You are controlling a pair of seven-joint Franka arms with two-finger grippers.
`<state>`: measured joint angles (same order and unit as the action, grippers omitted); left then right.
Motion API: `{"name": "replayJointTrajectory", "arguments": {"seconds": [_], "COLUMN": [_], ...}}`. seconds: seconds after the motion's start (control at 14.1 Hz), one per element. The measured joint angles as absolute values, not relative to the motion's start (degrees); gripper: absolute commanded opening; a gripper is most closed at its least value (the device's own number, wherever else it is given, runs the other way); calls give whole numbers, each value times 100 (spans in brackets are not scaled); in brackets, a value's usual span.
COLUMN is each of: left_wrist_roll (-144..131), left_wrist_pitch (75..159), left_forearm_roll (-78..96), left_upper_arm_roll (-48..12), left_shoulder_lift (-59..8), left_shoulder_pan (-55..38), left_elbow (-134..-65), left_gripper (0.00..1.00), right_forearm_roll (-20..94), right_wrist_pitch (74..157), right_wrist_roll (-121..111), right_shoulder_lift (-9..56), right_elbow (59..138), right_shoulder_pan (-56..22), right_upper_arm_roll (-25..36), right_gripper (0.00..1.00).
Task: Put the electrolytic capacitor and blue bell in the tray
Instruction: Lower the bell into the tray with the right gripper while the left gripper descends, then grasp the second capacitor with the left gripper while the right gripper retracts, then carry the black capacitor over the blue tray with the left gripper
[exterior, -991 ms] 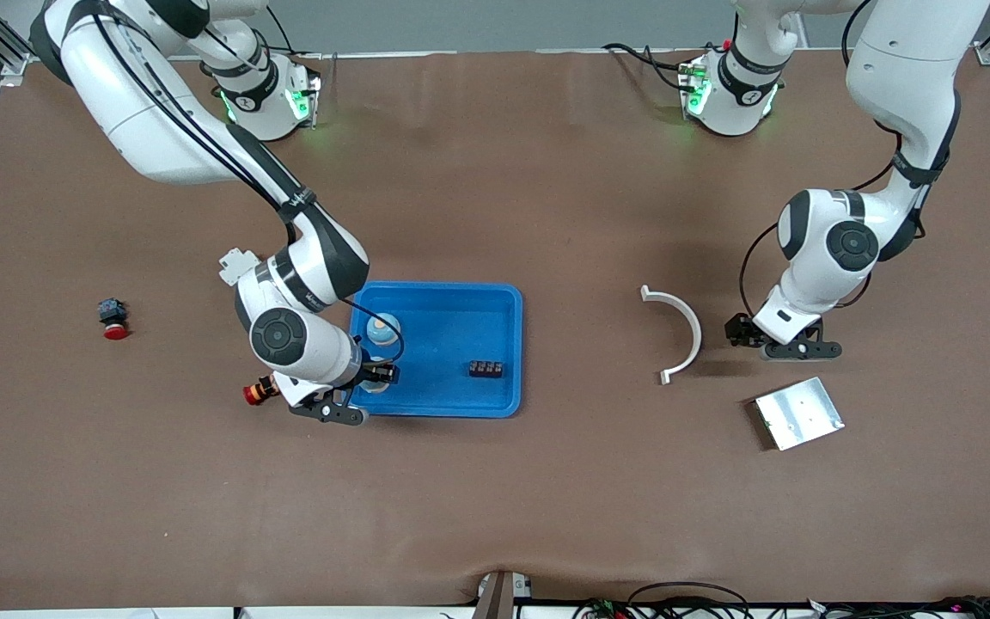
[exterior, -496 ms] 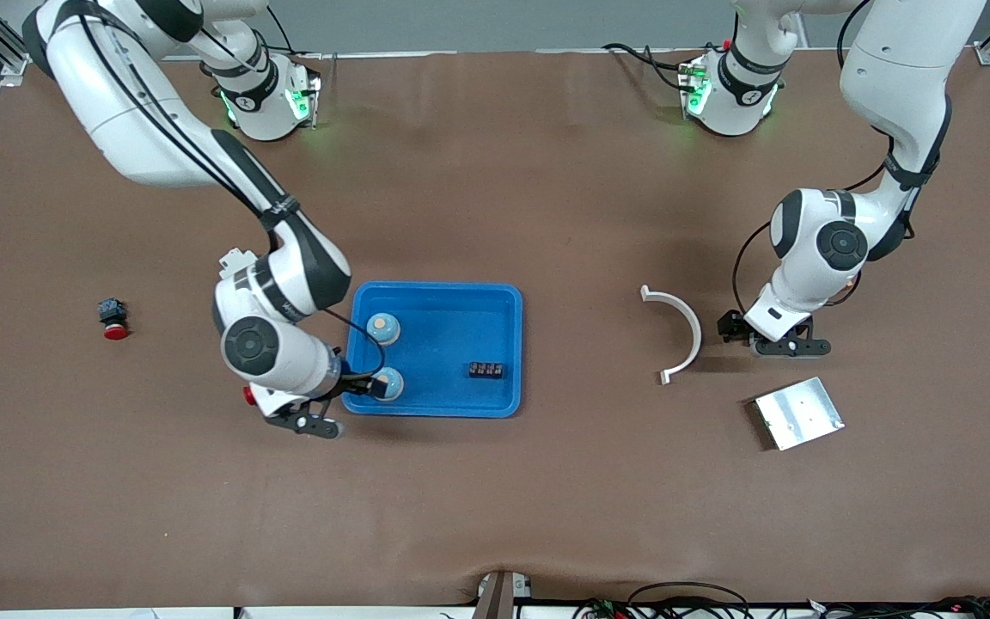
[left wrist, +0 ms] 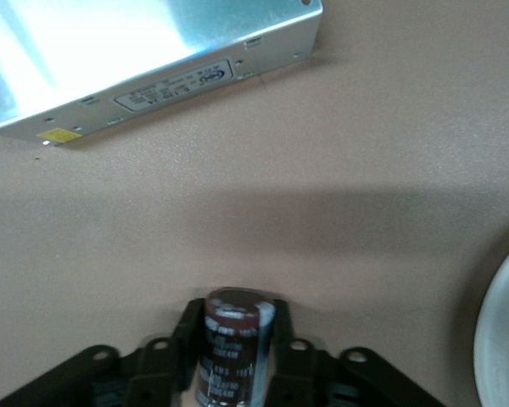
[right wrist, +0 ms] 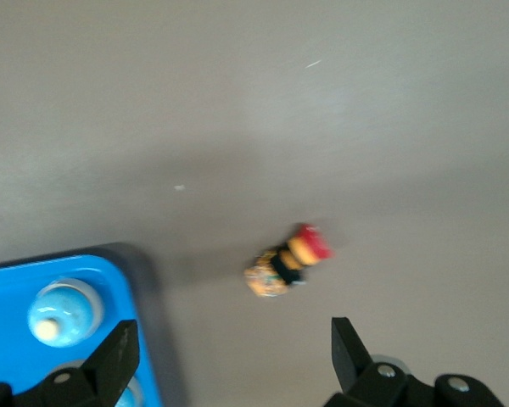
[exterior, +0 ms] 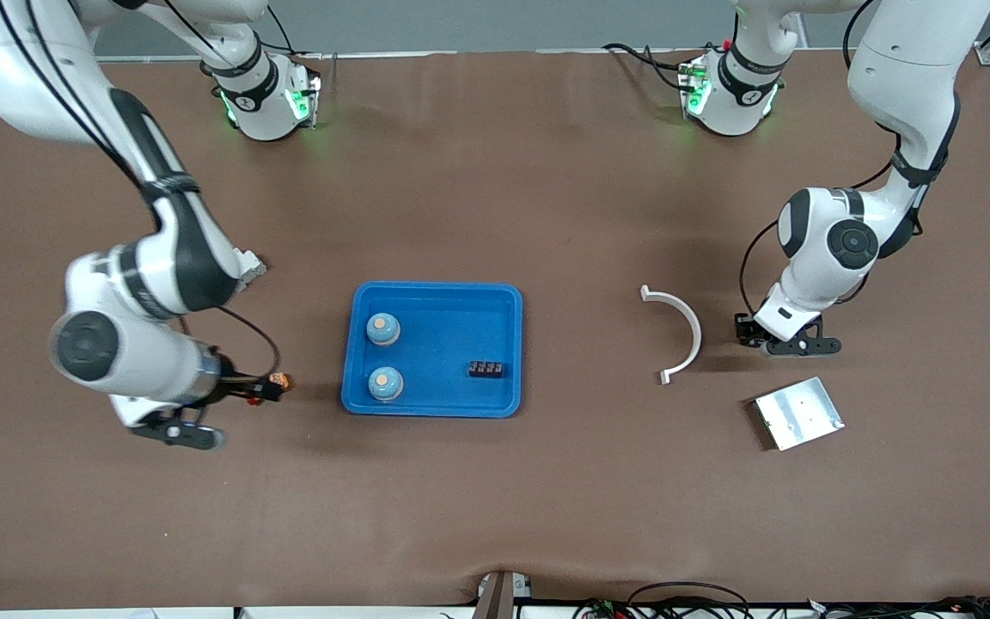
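Note:
The bright-blue tray (exterior: 495,301) lies mid-table and holds two blue bells (exterior: 383,328) (exterior: 385,383). My left gripper (exterior: 746,331) is low over the table between the white curved piece and the silver plate. In the left wrist view it (left wrist: 233,335) is shut on the electrolytic capacitor (left wrist: 232,348), a dark brown cylinder. My right gripper (exterior: 241,395) is open and empty over the table, beside the tray at the right arm's end. In the right wrist view its fingers (right wrist: 233,339) stand wide apart, with the tray's corner (right wrist: 144,339) and one bell (right wrist: 64,312) beside them.
A black terminal block (exterior: 486,370) lies in the tray. A small red-and-orange push button (exterior: 278,381) (right wrist: 288,259) lies just ahead of my right gripper. Another red button (exterior: 113,318) lies toward the right arm's end. The white curved piece (exterior: 685,309) and silver plate (exterior: 798,413) (left wrist: 144,59) flank my left gripper.
My right gripper has let go of the second blue bell in the tray and pulled away toward the right arm's end of the table. My left gripper has shifted only slightly.

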<state>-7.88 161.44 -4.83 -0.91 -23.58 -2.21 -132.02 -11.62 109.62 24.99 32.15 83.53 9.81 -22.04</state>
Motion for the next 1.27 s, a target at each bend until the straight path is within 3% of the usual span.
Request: {"name": "replayJointTrajectory", "arguments": {"seconds": [0.35,0.57,0.78,1.27], "left_wrist_roll": [-805,-1427,-2575,-5961], "left_wrist_pitch": [16098,15894,15275,14062], "left_forearm_roll": [-482,-467,-330,-195], "left_upper_arm_roll": [-92,-109,-307,-1607], "left_shoulder_lift": [-2289,-2126,-1950,-1625], "left_shoulder_pan": [-110,-106,-107,-173], "left_elbow": [-13205,-13181,-12970,-11940], "left_gripper": [0,0,0,0], "right_forearm_roll": [-1157,-1152,-1154,-1146], "right_wrist_pitch": [10091,9107,8287,8222], "right_wrist_roll": [1243,966,914,286], "right_shoulder_lift": [2160,1699,1605,1664], "right_elbow": [8311,8001,7367,7254], "right_shoulder_pan": [1826,2027,2062,2313], "right_upper_arm_roll": [-2203,-2204,-2201,-2228], "right_gripper": [100,100,100,100]}}
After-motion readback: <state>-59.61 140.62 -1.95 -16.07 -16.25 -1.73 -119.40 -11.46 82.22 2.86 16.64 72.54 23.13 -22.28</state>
